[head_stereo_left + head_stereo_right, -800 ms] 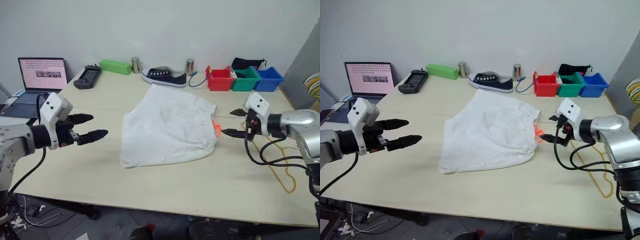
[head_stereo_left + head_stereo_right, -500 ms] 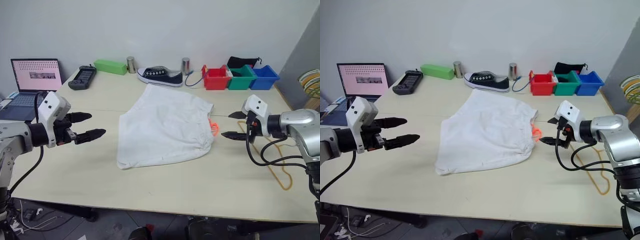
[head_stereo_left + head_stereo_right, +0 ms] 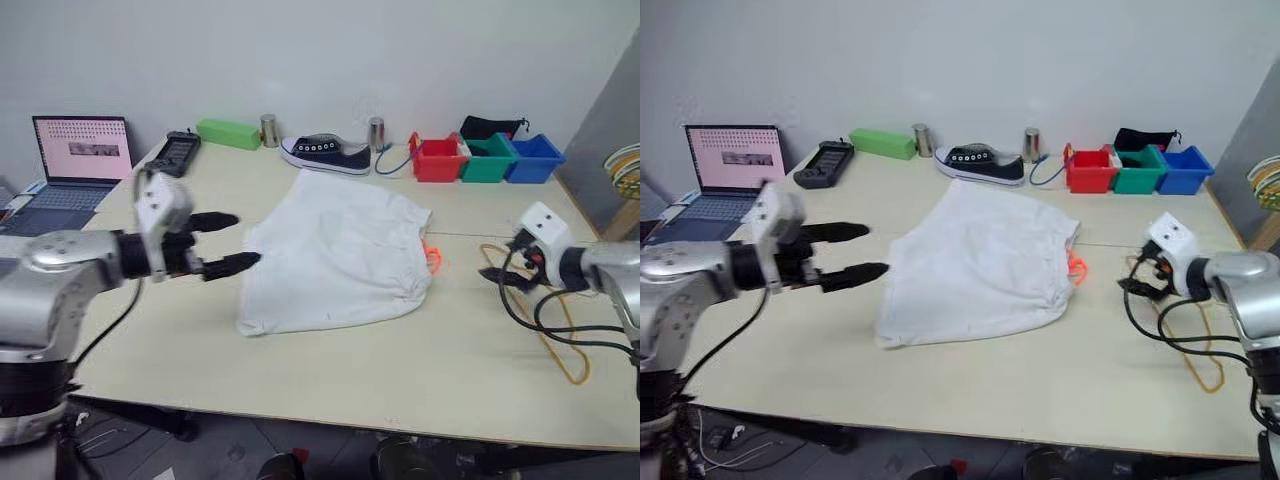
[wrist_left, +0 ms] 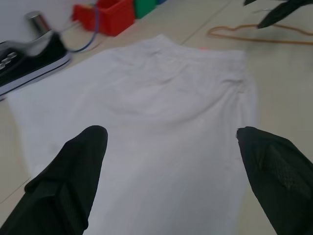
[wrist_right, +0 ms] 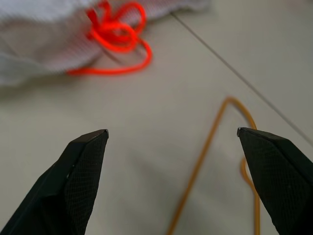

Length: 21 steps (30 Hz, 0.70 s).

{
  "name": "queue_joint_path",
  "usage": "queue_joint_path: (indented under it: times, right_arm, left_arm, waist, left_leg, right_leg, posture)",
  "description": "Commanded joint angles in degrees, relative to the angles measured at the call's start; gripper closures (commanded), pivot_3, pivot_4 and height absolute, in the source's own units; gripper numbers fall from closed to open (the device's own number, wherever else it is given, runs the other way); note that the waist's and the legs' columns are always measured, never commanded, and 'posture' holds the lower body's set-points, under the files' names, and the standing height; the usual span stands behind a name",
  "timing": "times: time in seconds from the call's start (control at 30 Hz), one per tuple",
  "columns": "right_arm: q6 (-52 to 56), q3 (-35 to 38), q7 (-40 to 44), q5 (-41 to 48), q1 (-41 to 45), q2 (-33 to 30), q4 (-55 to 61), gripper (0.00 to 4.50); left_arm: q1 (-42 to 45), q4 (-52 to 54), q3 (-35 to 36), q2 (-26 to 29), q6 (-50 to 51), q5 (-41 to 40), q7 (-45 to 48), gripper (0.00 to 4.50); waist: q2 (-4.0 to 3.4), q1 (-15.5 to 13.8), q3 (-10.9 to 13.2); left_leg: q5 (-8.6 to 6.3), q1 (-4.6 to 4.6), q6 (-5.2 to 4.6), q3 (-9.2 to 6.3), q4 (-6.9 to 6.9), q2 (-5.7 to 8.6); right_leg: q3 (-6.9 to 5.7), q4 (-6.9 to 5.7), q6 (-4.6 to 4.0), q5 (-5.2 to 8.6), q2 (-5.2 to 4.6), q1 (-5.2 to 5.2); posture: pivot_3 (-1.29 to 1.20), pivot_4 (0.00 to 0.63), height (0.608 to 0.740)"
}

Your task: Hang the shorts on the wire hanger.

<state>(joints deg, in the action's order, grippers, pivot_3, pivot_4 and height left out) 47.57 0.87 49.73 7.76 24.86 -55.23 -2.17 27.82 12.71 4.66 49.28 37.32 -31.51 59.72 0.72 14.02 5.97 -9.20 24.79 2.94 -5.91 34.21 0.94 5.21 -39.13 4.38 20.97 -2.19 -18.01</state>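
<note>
The white shorts (image 3: 335, 250) lie flat in the middle of the table, their waistband toward the right with the orange-red drawstring (image 3: 432, 258) spilling onto the tabletop. My left gripper (image 3: 242, 239) hovers open at the left edge of the shorts, pointing across the fabric (image 4: 161, 112). The wire hanger (image 3: 562, 340) lies flat on the table to the right of the shorts. My right gripper (image 3: 1136, 286) is open above the hanger's wire (image 5: 210, 142), a short way right of the drawstring (image 5: 115, 34). Neither gripper holds anything.
Along the table's back stand a laptop (image 3: 80, 150), a black handset (image 3: 178, 150), a green box (image 3: 230, 132), two metal cans (image 3: 269, 128), a dark shoe (image 3: 325, 152), and red, green and blue bins (image 3: 487, 158). Bunched hangers (image 3: 628, 160) show at the far right.
My left gripper has swung right, up to the shorts' left edge. My right gripper has drawn back to the right, away from the drawstring and over the hanger. The camera shifted slightly.
</note>
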Motion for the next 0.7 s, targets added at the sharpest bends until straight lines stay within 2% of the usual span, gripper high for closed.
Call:
queue_joint_path:
  times: [0.03,0.13,0.2,0.33,0.5,0.6,0.7]
  right_arm:
    - [2.5,3.2,-1.1,-1.0,-2.9,-4.4,0.8,0.02]
    - [0.4,4.3,-2.4,-0.7,-3.6,-4.3,-0.4,0.02]
    - [-2.7,5.0,0.0,1.8,-3.3,-3.4,3.4,0.02]
    - [-14.1,1.9,5.4,2.8,-2.8,-3.0,10.2,0.02]
    - [-32.2,-10.6,12.0,-3.6,5.6,2.1,4.5,0.02]
    - [-45.8,-17.4,14.2,-10.1,12.1,5.7,-6.2,0.02]
    - [-57.0,-22.3,14.9,-15.4,19.0,10.0,-18.7,0.02]
  left_arm:
    - [5.5,2.2,-5.8,-4.1,-1.1,0.4,0.9,0.00]
    - [9.2,1.3,-10.7,-8.6,-1.9,1.9,0.9,0.00]
    - [8.8,0.1,-11.6,-7.8,-3.7,4.5,1.5,0.00]
    - [4.4,-3.3,-8.3,-4.0,-5.9,8.2,-0.8,0.00]
    - [-9.5,1.0,0.5,4.9,-2.8,6.7,0.6,0.00]
    - [-21.0,8.4,5.9,9.1,1.3,3.8,2.3,0.00]
    - [-31.6,13.0,9.5,9.7,0.7,5.2,1.4,0.00]
  waist:
    - [-0.03,0.6,0.0]
    - [-0.09,2.2,-0.1]
    - [-0.15,3.8,-0.1]
    - [-0.34,8.3,-0.2]
    - [-0.20,11.5,-0.1]
    - [0.03,11.3,0.0]
    - [0.03,9.8,0.0]
  left_leg:
    - [0.00,0.01,-0.01,0.03,0.03,0.01]
    - [0.00,-0.03,-0.01,0.23,0.07,0.26]
    - [0.01,-0.04,-0.03,0.27,0.17,0.28]
    - [0.01,-0.16,-0.04,0.41,0.16,0.20]
    - [0.01,-0.49,-0.05,0.39,0.14,-0.03]
    - [0.00,-0.89,-0.04,0.54,0.08,-0.55]
    - [0.00,-1.03,-0.04,0.60,0.06,-0.53]
  right_leg:
    - [0.03,-0.01,0.01,0.00,0.00,0.03]
    - [0.12,-0.04,0.03,-0.01,0.07,0.03]
    - [0.16,-0.04,0.11,-0.03,0.09,0.10]
    - [0.32,-0.07,0.36,0.08,0.16,0.12]
    - [0.38,-0.06,0.45,0.05,0.18,0.26]
    - [0.32,0.01,0.51,-0.05,0.12,0.52]
    - [0.31,0.07,0.49,-0.07,0.02,0.70]
  posture:
    - [-0.32,0.026,0.740]
    - [-0.36,0.031,0.740]
    - [-0.39,0.035,0.740]
    - [-0.40,0.040,0.740]
    - [-0.33,0.044,0.740]
    - [-0.28,0.044,0.740]
    - [-0.25,0.044,0.740]
